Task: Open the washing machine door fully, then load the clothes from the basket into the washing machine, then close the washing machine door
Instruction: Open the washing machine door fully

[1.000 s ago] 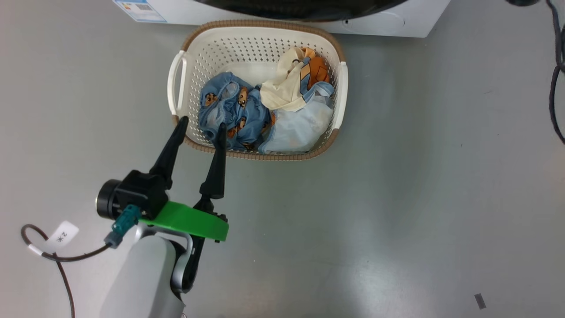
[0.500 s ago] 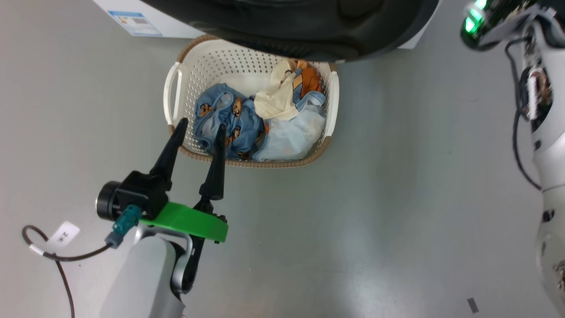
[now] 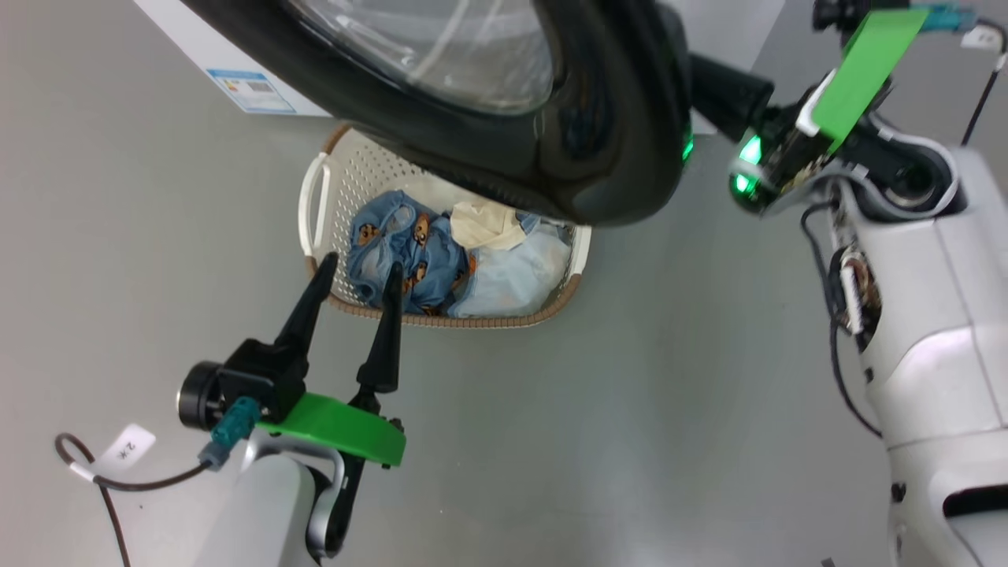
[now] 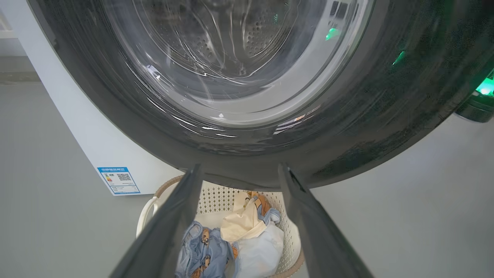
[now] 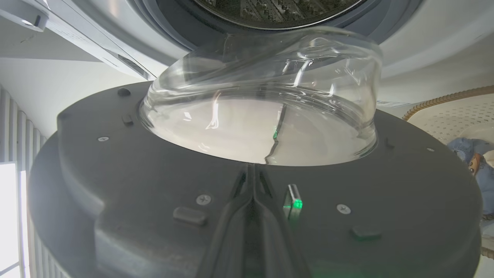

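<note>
While the right end effector [image 5: 252,173], fingers together, pushes the half-open washing machine door [image 3: 598,142] above the basket [image 3: 441,321] of clothes [image 3: 409,256], its tips may slip on the smooth face, and the left end effector [image 3: 360,266], fingers apart, hangs near the basket.

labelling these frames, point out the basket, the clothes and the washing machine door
the basket [image 3: 366,169], head view, perforated far wall
the clothes [image 3: 402,246], head view, blue bear-print garment
the washing machine door [image 3: 504,153], head view, glossy black rim
</note>
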`<state>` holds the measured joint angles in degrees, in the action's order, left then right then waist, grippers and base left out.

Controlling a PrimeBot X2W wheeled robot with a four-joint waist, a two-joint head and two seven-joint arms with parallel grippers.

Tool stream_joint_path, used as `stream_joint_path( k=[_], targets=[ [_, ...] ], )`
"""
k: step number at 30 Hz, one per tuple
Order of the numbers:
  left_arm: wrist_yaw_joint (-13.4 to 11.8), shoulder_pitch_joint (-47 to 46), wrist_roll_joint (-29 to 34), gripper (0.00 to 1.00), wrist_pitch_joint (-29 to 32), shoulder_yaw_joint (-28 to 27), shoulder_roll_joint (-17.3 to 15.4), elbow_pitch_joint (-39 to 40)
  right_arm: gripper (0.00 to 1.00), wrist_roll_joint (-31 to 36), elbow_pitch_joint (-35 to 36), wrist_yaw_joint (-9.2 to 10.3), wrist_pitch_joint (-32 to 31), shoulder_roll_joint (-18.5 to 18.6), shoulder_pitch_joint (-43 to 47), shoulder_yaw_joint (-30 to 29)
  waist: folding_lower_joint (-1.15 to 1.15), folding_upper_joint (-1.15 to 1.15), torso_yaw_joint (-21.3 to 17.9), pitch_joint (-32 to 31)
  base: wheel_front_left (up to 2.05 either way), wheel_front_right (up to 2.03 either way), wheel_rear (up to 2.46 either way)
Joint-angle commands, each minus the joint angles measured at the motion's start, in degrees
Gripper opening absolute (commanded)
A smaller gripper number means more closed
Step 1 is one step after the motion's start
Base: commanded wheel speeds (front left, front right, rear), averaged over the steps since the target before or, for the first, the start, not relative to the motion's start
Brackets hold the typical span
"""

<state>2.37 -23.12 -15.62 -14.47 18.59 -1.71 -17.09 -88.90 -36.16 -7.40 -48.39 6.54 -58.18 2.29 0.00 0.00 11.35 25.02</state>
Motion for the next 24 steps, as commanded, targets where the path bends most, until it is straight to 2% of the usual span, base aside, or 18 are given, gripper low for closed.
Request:
stream_joint_path(
  k=[1, 12, 24],
  targets=[
    [0.4, 1.1, 0.8, 1.0, -0.5, -1.7, -1.2, 0.9, 0.0, -0.3, 2.1, -0.09, -0.5, -2.1, 1.9, 1.4, 0.0, 0.0, 0.3, -1.2, 0.0, 0.0, 0.0],
    [0.2, 3.4, 0.4, 1.0, -0.5, -0.9, -1.2, 0.4, 0.0, -1.8, 3.9, -0.09, 0.2, -3.4, 8.1, 4.8, 0.0, 0.0, 1.3, -5.1, 0.0, 0.0, 0.0],
    [-0.1, 6.1, 0.0, 1.0, -0.5, 0.0, -1.2, 0.7, 0.0, -5.6, 4.5, -0.09, 5.3, -3.6, 13.4, 11.8, 0.0, 0.0, 3.1, -10.2, 0.0, 0.0, 0.0]
  ],
)
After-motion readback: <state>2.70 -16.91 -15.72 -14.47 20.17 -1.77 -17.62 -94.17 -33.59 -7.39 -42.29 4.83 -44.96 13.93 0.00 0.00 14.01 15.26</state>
